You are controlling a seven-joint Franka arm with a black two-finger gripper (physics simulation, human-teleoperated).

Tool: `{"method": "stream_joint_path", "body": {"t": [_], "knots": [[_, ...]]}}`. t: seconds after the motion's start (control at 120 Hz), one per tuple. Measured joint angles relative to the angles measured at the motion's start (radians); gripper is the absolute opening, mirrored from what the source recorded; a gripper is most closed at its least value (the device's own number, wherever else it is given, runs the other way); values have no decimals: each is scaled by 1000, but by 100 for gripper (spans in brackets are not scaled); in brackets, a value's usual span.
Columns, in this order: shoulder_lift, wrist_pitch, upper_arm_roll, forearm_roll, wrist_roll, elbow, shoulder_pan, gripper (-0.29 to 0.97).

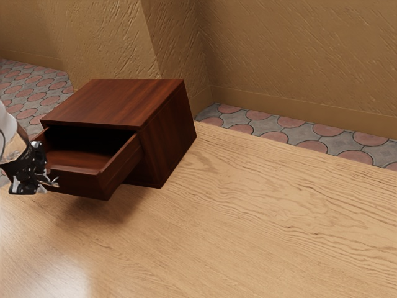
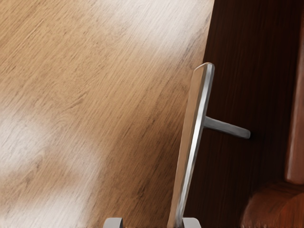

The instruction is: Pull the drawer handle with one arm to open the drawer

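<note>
Exterior view: the arm (image 1: 5, 127) enters at the left edge, showing a small part of a white link above the black gripper (image 1: 44, 180). The gripper hangs low, just above the table (image 1: 248, 217), and points toward the exterior view's right at the front of the drawer (image 1: 93, 167).

The drawer is pulled well out of the dark wooden cabinet (image 1: 124, 102), and its hollow inside is open to view. The cabinet stands on the table near the back edge, with a tiled floor (image 1: 298, 133) and a rough ochre wall (image 1: 298, 49) beyond it.

In the wrist view the silver handle (image 2: 192, 142) is a slim bar held off the dark drawer front (image 2: 247, 85) by a short post. The bar runs down into the gap between the two grey fingertips (image 2: 113, 222).

The fingertips stand spread. The bar lies close against one of them, and bare table shows between it and the other, so the gripper is not pinching it from both sides. The hand looks along the bar, with the table grain beside it on the side away from the drawer.
</note>
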Motion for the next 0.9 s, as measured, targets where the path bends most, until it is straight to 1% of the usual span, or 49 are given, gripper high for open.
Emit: {"method": "stream_joint_path", "body": {"t": [0.367,0.7,0.75,0.833,0.9], "knots": [[0,14,-10,-6,1,2,0,8],[-66,16,-10,-2,8,13,-14,8],[-78,14,-10,-1,9,20,-31,13],[-92,8,-9,1,10,35,-58,30],[-92,-26,-7,2,10,98,-80,40]]}}
